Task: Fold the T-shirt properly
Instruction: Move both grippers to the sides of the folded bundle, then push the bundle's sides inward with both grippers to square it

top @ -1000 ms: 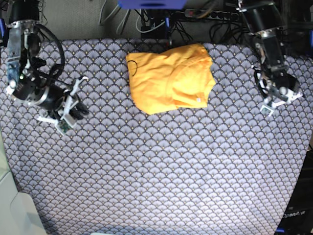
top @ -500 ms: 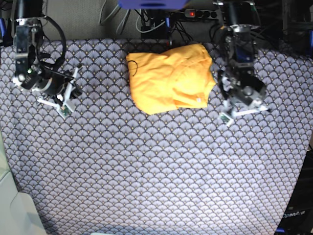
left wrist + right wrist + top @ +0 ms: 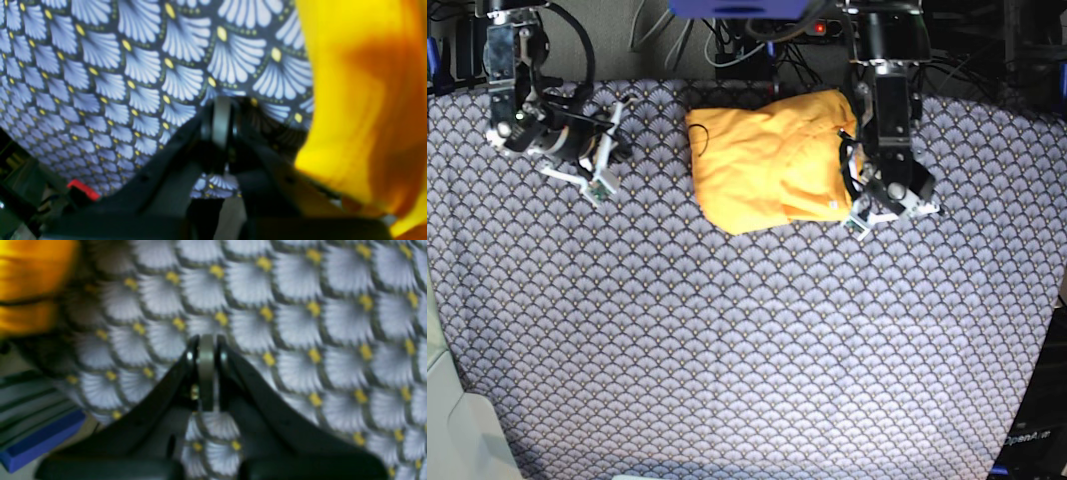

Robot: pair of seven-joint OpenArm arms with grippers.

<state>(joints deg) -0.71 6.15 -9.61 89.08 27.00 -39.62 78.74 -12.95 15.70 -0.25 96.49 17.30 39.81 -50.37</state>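
Observation:
The yellow-orange T-shirt (image 3: pixel 772 160) lies bunched in a rough fold at the back middle of the table. In the left wrist view it fills the right side (image 3: pixel 363 100). My left gripper (image 3: pixel 877 208) (image 3: pixel 222 110) hangs just off the shirt's right edge, over the patterned cloth, shut with nothing between its fingers. My right gripper (image 3: pixel 617 140) (image 3: pixel 206 350) is well to the left of the shirt, also shut and empty. In the right wrist view the shirt (image 3: pixel 30 283) is only a blurred patch at the top left.
A blue-grey scallop-patterned cloth (image 3: pixel 747 340) covers the whole table. Cables and a power strip (image 3: pixel 827 28) run along the back edge. A pale object (image 3: pixel 457 430) sits at the front left corner.
My left arm swung in from the far right to the shirt's right edge. My right arm moved toward the back and a little nearer the shirt. Both grippers closed.

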